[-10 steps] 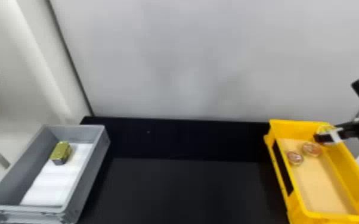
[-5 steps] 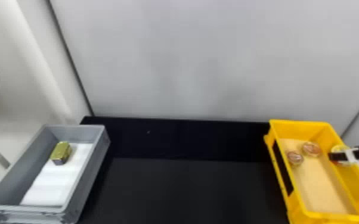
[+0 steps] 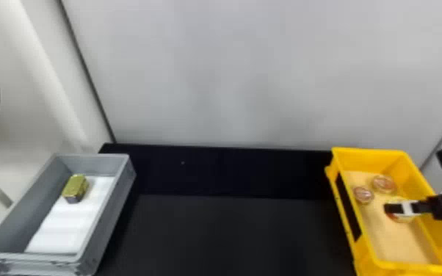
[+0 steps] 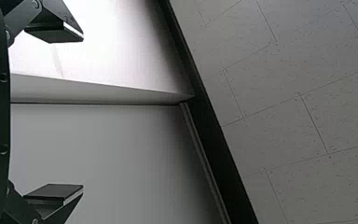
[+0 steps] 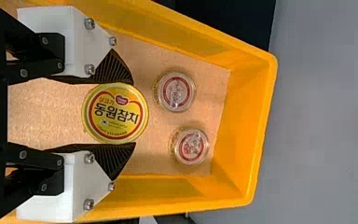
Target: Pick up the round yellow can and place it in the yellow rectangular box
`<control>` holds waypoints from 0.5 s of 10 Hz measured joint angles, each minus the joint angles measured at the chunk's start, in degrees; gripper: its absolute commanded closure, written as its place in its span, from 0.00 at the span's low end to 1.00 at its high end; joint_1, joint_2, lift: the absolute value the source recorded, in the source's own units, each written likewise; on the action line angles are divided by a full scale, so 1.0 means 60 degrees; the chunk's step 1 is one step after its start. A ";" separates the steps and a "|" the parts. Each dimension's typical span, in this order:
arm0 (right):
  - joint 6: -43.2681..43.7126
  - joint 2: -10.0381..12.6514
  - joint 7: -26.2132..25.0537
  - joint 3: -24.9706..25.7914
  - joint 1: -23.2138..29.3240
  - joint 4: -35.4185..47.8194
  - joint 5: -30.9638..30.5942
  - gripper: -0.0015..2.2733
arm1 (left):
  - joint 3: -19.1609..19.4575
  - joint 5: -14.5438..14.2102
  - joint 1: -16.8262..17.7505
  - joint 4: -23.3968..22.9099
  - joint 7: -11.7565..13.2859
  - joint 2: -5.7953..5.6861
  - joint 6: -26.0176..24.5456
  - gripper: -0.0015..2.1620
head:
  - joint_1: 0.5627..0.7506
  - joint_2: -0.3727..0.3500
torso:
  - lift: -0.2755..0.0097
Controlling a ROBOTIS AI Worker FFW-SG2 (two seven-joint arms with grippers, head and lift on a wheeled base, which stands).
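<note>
At the right of the head view, my right gripper (image 3: 393,209) reaches over the right wall of the yellow box (image 3: 415,269) with the round yellow can (image 3: 403,219). Seen from the right wrist, the can (image 5: 115,113) has its printed lid facing the camera, pinched between the ribbed pads of my right gripper (image 5: 133,113). Whether the can touches the box floor, I cannot tell. My left gripper (image 4: 81,112) stands open in the left wrist view, nothing between its fingers, facing pale walls and ceiling panels.
Two small clear-lidded round containers (image 3: 384,184) (image 3: 363,195) sit near the yellow box's far end. A grey box (image 3: 106,216) at the left holds a gold block (image 3: 75,188) on a white sheet. A black surface (image 3: 231,235) lies between the boxes.
The right gripper and the can in it have come from above the box's far right corner, nearer to the robot and over the box's interior. The boxes have not moved.
</note>
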State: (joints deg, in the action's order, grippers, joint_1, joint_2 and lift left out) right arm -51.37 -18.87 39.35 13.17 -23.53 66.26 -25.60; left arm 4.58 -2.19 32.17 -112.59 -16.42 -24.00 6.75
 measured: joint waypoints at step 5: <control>0.0279 -0.0018 -0.1472 -0.0185 -0.0363 -0.1750 0.1815 0.30 | -0.0041 0.0014 0.0023 0.0009 0.0006 -0.0015 0.0050 0.06 | 0.53 0.59 | 0.93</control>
State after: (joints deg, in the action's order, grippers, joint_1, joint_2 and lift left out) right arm -49.70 -18.98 30.53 12.07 -25.70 55.77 -14.71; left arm 4.34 -2.11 32.30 -112.54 -16.38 -24.10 7.05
